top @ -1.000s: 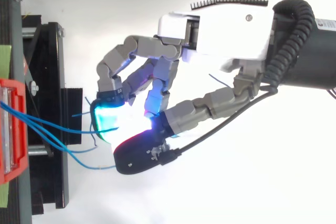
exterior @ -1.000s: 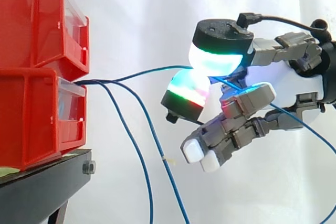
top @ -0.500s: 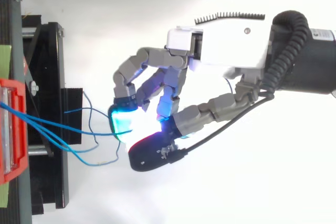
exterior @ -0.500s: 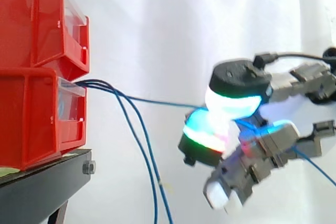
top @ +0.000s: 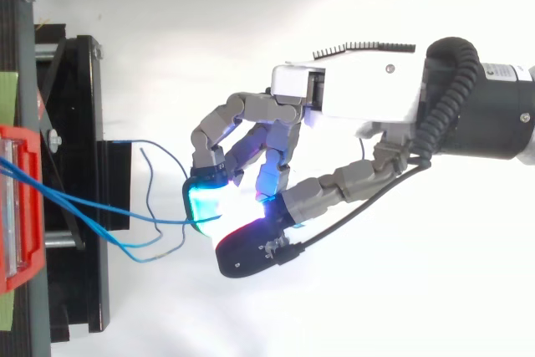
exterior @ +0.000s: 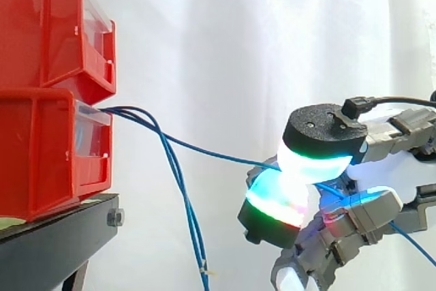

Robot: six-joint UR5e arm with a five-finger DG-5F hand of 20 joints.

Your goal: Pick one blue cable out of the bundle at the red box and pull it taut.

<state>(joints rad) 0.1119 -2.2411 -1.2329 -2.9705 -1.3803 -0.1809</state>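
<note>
Several thin blue cables come out of the lower red box (exterior: 48, 148) at the left. One blue cable (exterior: 211, 154) runs in a nearly straight line from the box down and right to my hand (exterior: 381, 161), whose thumb and a fingertip (exterior: 278, 199) pinch it between glowing cyan and green pads. Seen from above, that same cable (top: 100, 206) leads from the box (top: 21, 206) to the pinching pads of the hand (top: 351, 102). The other blue cables (exterior: 184, 216) hang slack below the box.
A second red box (exterior: 54, 25) is stacked on the lower one, both on a black stand (exterior: 54, 243). A white curtain hangs behind. From above, loose cable ends (top: 150, 206) curl just beside the stand (top: 79, 165).
My hand has moved right and down, away from the box, with the cable pinched. The cable between box and hand has straightened from a raised arc into a sloping line.
</note>
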